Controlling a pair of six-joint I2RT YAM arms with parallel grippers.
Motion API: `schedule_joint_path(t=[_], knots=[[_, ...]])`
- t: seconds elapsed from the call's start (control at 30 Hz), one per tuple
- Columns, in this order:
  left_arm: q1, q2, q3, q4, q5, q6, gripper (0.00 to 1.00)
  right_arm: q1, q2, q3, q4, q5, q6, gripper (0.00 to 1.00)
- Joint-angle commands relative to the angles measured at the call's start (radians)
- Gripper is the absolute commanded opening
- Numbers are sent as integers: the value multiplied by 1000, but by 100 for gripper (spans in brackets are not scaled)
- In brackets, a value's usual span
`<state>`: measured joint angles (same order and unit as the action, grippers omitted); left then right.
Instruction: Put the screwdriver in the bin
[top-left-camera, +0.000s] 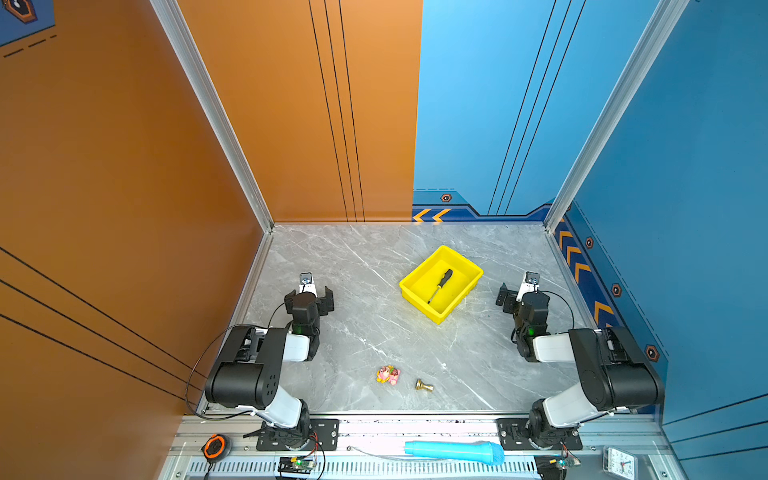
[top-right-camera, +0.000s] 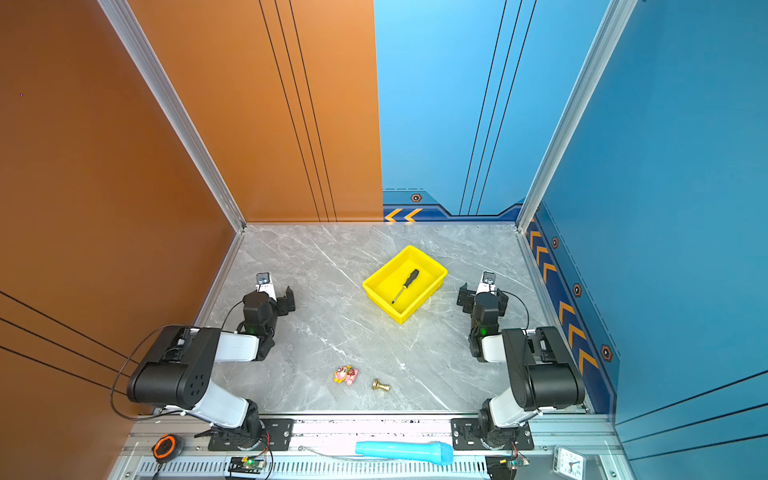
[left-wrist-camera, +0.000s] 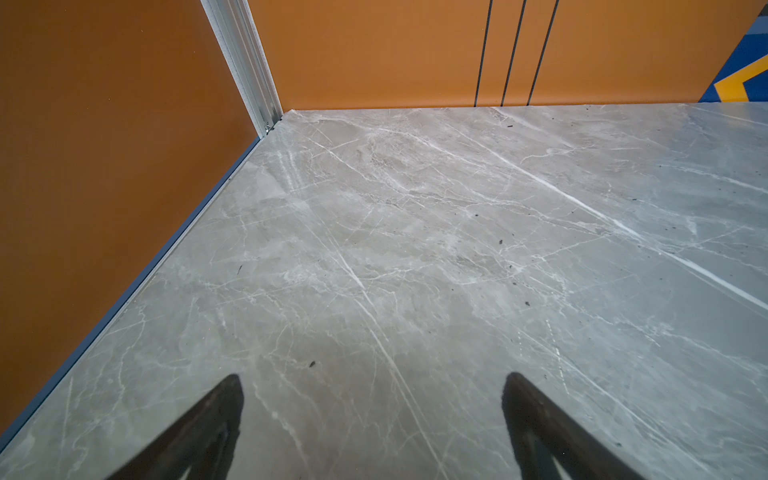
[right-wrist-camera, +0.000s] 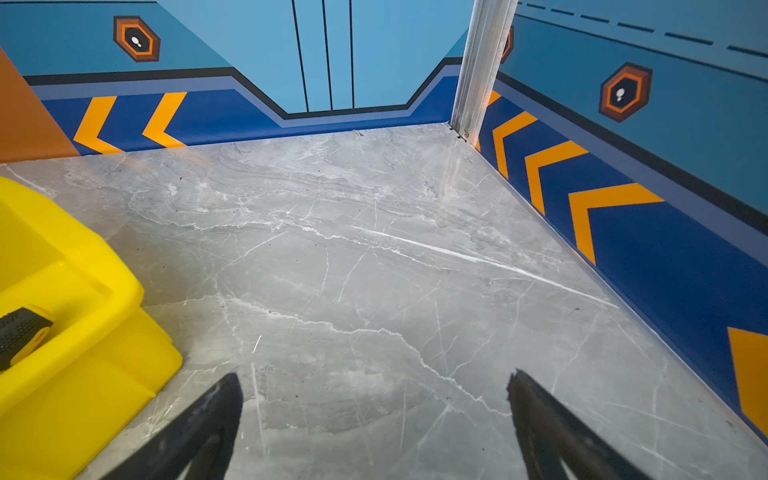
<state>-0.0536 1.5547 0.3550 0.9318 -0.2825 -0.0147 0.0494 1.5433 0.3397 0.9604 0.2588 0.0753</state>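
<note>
Both jaws stand wide apart and hold nothing: left gripper (left-wrist-camera: 372, 382), right gripper (right-wrist-camera: 374, 380). I see the bin (top-left-camera: 422, 282) with the screwdriver (top-left-camera: 441, 286) lying flat inside it. My right gripper sits near the bin; a careless swing could knock it and spill the tool. I can read no writing.

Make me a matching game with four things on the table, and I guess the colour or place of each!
Things:
1. screwdriver
2. bin
3. brass knob
4. toy figure

Colour or place:
A. mostly pink
B. lying inside the tray
C. bright yellow all over
D. shiny gold

Pairs: 1-B, 2-C, 3-D, 4-A
</note>
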Motion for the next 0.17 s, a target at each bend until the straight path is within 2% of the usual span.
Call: schedule_joint_path(t=[0.0,0.13], knots=[[-1,13,15,16,19,15,98,1,3,16,-19,17,12,100],[1,10,14,16,24,15,98,1,3,16,-19,17,12,100]])
